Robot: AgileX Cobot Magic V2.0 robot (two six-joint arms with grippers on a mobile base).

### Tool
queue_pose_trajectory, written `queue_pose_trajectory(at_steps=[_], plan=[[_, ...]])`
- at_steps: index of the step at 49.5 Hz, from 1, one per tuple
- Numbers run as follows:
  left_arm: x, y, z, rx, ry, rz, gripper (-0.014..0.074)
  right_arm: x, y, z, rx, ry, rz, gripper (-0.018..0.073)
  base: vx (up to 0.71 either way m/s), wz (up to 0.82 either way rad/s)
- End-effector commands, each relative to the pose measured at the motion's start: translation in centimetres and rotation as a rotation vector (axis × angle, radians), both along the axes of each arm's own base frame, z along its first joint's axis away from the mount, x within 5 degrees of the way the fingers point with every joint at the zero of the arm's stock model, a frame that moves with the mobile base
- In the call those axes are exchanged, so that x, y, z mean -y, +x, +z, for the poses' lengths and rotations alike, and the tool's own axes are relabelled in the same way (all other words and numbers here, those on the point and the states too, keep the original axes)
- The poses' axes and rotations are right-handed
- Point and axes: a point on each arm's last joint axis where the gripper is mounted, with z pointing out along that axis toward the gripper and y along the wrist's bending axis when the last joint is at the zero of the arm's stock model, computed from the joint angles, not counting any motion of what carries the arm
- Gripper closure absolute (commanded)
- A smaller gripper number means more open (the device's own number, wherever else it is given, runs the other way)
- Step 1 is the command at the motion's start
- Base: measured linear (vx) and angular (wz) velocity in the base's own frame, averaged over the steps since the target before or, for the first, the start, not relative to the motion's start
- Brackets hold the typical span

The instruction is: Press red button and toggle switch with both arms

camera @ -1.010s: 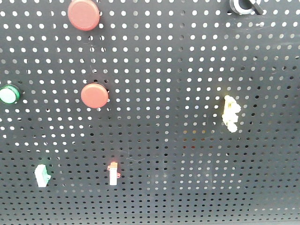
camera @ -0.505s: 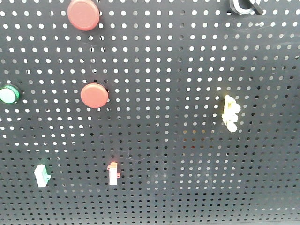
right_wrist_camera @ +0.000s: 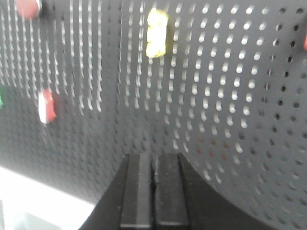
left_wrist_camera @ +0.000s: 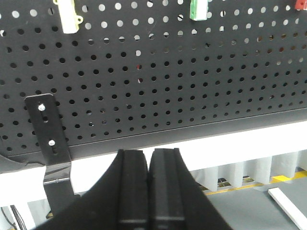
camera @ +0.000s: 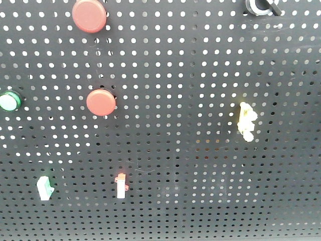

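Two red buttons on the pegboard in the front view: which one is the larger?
The upper red button, at the top edge of the pegboard. It is visibly wider than the other red button, which sits lower, right of the green button.

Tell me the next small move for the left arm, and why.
Probably raise the left gripper toward the toggle switch. Its jaws are shut and it sits below the pegboard's lower edge, with the green-tipped switch above and slightly right, untouched. The right gripper, also shut, faces the board away from the red button.
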Motion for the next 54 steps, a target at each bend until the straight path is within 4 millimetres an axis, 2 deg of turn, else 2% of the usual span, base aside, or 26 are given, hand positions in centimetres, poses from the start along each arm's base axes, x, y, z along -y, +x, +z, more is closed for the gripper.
queue_pose_trajectory(at_steps=[1, 8, 11, 13, 20, 23, 33, 54], plan=[[-0.1, 0.1, -0.4, 0.056, -0.021, 0.011, 0.0594, 0.6, 0.4, 0.7, 0.013, -0.044, -0.102, 0.0562, 0.0, 0.0], [-0.1, 0.1, -0.4, 0.056, -0.021, 0.011, 0.0594, 2.0, 0.9, -0.5, -0.002, 0.022, -0.329, 0.0562, 0.0, 0.0], [-0.1, 0.1, -0.4, 0.056, -0.021, 0.011, 0.0594, 2.5, 1.0, -2.0, 0.007, 0.08, -0.403, 0.0562, 0.0, 0.0], [-0.1, 0.1, -0.4, 0.056, -0.021, 0.011, 0.0594, 2.8, 1.1, -3.8, 0.004, 0.109, -0.446, 0.0562, 0.0, 0.0], [-0.1, 0.1, -0.4, 0.056, -0.021, 0.011, 0.0594, 2.9, 0.9, -8.6, 0.034, 0.117, -0.462, 0.0562, 0.0, 0.0], [-0.1, 0.1, -0.4, 0.056, -0.021, 0.011, 0.0594, 2.9, 0.8, -9.4, 0.005, 0.107, -0.464, 0.0562, 0.0, 0.0], [-0.1, 0.1, -0.4, 0.056, -0.021, 0.011, 0.0594, 3.0, 0.8, -9.9, -0.05, 0.088, -0.469, 0.0562, 0.0, 0.0], [-0.1, 0.1, -0.4, 0.056, -0.021, 0.011, 0.0594, 3.0, 0.8, -9.9, -0.051, 0.088, -0.469, 0.0562, 0.0, 0.0]])
